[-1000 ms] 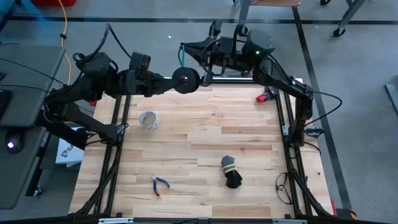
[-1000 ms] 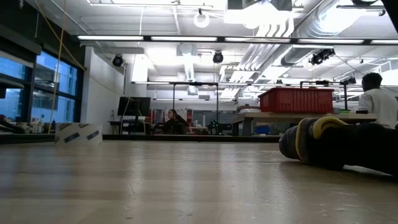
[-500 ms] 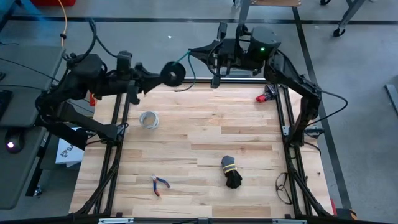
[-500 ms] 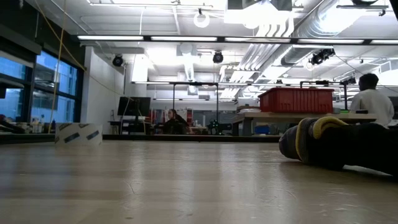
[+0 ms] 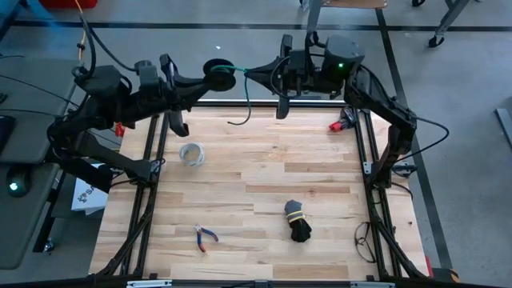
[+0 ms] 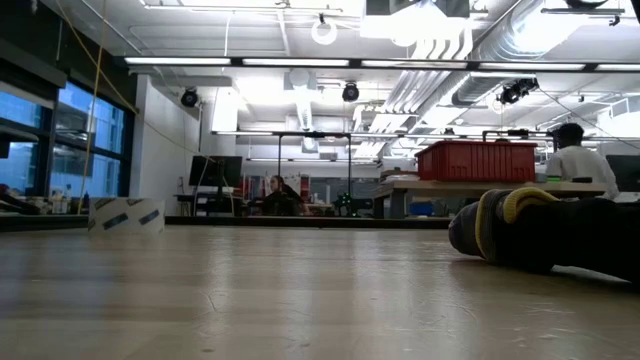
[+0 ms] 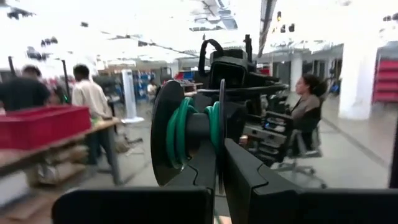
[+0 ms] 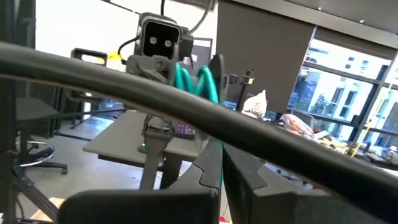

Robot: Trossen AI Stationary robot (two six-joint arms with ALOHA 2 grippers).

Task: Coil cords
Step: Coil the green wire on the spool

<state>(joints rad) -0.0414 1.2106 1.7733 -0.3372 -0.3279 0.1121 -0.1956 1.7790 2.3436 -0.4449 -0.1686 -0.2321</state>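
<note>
No words, numbers or brand names can be read in any of the views. Dark marks are seen on the side of the pale ring on the far-left part of the table in the low view, but they are too small to be made out.

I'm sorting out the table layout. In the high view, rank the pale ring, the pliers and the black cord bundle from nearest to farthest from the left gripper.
The left gripper is beyond the table's far edge, left of centre.
1. Pale ring: far-left part of the table.
2. Black cord bundle: near side, right of centre.
3. Pliers: near-left part of the table.
</note>
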